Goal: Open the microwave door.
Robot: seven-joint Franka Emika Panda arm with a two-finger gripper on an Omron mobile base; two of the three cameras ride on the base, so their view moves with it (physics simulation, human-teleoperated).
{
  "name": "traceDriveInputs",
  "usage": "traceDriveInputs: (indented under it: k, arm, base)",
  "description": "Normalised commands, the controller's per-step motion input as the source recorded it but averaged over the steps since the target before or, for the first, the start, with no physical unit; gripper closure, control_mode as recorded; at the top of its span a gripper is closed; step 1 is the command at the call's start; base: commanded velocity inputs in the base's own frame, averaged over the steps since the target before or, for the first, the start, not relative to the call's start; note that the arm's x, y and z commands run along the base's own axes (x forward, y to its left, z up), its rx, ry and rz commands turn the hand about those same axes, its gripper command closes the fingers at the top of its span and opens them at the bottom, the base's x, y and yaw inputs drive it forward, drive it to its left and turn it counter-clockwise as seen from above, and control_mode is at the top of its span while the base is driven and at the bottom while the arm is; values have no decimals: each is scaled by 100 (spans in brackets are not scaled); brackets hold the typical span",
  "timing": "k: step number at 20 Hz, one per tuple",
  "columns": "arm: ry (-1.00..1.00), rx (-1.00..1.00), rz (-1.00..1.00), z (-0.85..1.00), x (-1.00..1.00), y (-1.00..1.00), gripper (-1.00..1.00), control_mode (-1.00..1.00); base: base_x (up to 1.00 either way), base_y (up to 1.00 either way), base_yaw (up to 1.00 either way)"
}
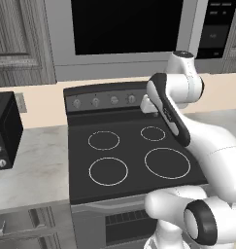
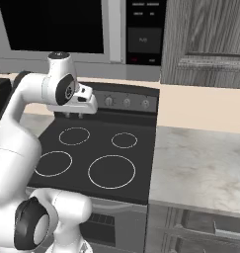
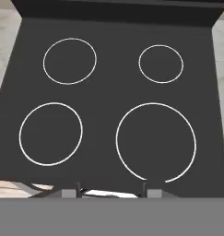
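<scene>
- I count one microwave [image 1: 134, 34]
- one stove [image 1: 129, 151] with four burner rings [image 3: 69, 61]
- five stove knobs [image 1: 95, 102]
- one toaster oven [image 1: 5, 129]

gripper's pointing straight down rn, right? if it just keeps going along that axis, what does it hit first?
Most likely the stove cooktop: the hand view looks straight onto the black glass, and the gripper tips frame the lower middle, between the two larger burner rings. Nothing lies in between. The microwave door is up behind, off that line.

Closed microwave door [image 2: 52, 27] above the black stove [image 2: 99, 148], tool [image 2: 72, 114] low over its back edge.
</scene>
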Motion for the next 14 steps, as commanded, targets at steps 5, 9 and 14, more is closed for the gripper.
traceDriveInputs:
  k: [5,9,14]
  arm:
    - [-16,0,0,2,-30,-1,-100,-100]
    - [-47,0,0,20,-66,-15,-100,-100]
    - [-57,0,0,68,-50,-19,-100,-100]
  base:
    - [0,0,0]
    - [0,0,0]
    - [0,0,0]
